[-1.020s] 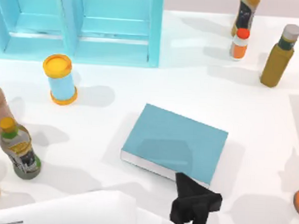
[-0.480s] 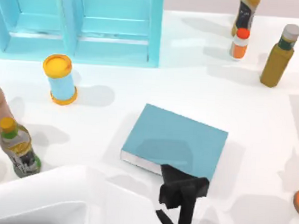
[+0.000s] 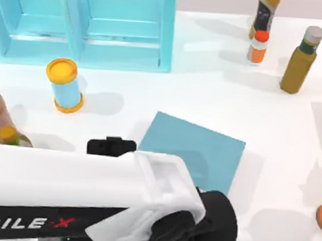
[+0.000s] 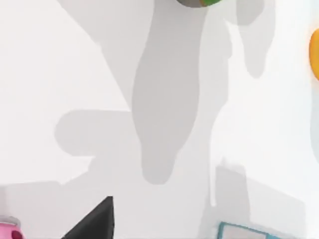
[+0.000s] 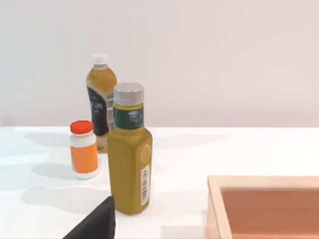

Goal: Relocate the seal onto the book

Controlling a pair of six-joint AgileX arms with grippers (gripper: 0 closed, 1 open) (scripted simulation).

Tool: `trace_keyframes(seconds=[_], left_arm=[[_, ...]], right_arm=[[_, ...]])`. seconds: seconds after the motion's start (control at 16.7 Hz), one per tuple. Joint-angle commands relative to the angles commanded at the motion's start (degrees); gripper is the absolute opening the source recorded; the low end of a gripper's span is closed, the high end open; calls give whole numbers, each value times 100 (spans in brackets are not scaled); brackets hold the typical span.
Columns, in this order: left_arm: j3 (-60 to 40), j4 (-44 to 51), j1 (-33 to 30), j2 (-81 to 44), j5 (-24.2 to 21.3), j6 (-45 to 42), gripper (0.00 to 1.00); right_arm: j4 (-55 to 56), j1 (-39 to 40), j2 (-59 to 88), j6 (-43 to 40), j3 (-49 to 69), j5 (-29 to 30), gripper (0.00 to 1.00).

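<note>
Left arm (image 3: 90, 198) sweeps across the book's (image 3: 203, 150) seven o'clock corner; jaws' state I cannot tell. The seal (probably light, rigid) wants gripping by its knob.

Book (image 3: 203, 150): flat, teal-blue cover, lying turned at an angle near the table's centre, slightly right. Near-left portion hidden beneath the white arm. Seal: cannot tell its position.
</note>
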State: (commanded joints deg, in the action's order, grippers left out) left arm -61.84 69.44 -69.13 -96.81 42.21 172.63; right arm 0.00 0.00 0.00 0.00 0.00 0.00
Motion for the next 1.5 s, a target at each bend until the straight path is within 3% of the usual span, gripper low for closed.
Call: trace_keyframes(seconds=[0.3, 0.66, 0.96, 1.26, 1.5], left_arm=[[669, -1918, 1335, 2901, -1010, -3518, 100], [1641, -3886, 2893, 5994, -1514, -9063, 100], [3142, -4842, 4174, 7442, -2121, -13090, 100], [4658, -5822, 5449, 8522, -2971, -15768, 100], [5586, -6675, 6421, 9340, -3785, -16878, 100]], right_arm=[[0, 0, 0, 0, 0, 0, 100], [0, 0, 0, 0, 0, 0, 100], [0, 0, 0, 0, 0, 0, 100], [0, 0, 0, 0, 0, 0, 100], [0, 0, 0, 0, 0, 0, 100]])
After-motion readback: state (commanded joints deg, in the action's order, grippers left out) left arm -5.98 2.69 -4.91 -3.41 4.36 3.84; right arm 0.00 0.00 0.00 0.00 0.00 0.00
